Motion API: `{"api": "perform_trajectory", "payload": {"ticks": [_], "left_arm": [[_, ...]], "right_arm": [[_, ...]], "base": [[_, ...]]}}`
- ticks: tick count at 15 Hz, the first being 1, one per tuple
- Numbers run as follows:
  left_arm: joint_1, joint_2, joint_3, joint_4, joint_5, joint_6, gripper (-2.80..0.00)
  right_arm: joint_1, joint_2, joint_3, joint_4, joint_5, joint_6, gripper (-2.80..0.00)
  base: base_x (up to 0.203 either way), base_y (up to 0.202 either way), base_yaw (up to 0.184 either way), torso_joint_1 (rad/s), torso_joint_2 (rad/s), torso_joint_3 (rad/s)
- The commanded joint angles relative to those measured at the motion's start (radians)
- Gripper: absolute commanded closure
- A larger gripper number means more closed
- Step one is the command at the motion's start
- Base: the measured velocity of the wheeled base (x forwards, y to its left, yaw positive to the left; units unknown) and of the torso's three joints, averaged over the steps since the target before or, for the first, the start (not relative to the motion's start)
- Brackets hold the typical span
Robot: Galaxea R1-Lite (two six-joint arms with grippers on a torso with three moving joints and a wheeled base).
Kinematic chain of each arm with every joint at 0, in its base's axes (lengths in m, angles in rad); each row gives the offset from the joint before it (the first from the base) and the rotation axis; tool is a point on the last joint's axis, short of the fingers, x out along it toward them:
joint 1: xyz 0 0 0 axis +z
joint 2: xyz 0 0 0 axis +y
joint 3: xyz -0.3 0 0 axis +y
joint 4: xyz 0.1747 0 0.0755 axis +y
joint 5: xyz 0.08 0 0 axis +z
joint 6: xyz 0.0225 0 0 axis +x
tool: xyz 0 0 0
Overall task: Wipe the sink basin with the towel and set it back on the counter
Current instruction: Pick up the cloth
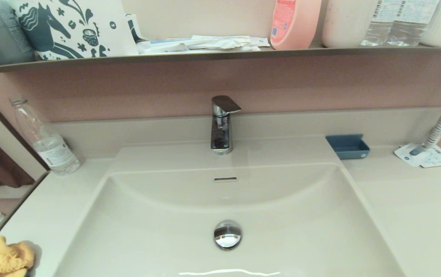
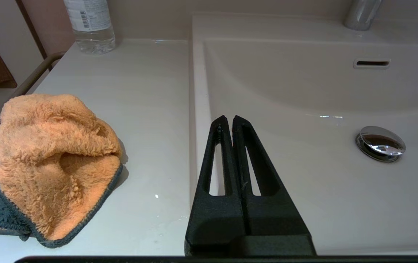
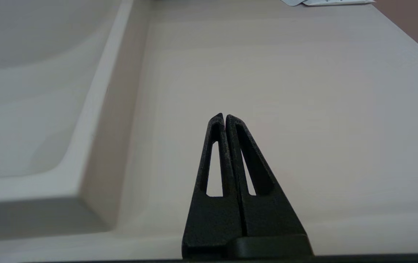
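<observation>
Towel (image 2: pixel 52 164): bunched on counter (image 2: pixel 146 109), left of sink basin (image 2: pixel 303 95). Left gripper (image 2: pixel 226 120): fingers together, empty, over basin's left rim. Right gripper (image 3: pixel 224 117): fingers together, above right counter.

Nothing here is clear enough for me to read. The water bottle (image 1: pixel 45 140) at the back left of the surface wears a white label with a barcode and fine print, too small to make out. The pink bottle (image 1: pixel 294 23) on the shelf (image 1: pixel 220 54) carries an orange label with white lettering I cannot decipher. The two clear bottles (image 1: pixel 397 21) farther along the shelf have printed labels with barcodes, also unreadable. The leaflet (image 1: pixel 426 156) at the back right shows only tiny marks.
</observation>
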Motion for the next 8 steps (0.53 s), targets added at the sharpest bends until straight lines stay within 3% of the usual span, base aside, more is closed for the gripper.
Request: {"api": "perform_trajectory", "payload": {"ticks": [1, 4, 8], "left_arm": [[0.000, 0.000, 0.000, -0.001, 0.000, -0.001, 0.00], [0.000, 0.000, 0.000, -0.001, 0.000, -0.001, 0.00], [0.000, 0.000, 0.000, -0.001, 0.000, -0.001, 0.00]], "right_arm": [[0.000, 0.001, 0.001, 0.000, 0.000, 0.003, 0.00], [0.000, 0.001, 0.001, -0.002, -0.003, 0.046, 0.00], [0.000, 0.001, 0.001, -0.002, -0.003, 0.046, 0.00]], "base": [[0.000, 0.000, 0.000, 0.000, 0.00, 0.000], [0.000, 0.000, 0.000, 0.000, 0.00, 0.000], [0.000, 0.000, 0.000, 0.000, 0.00, 0.000]]}}
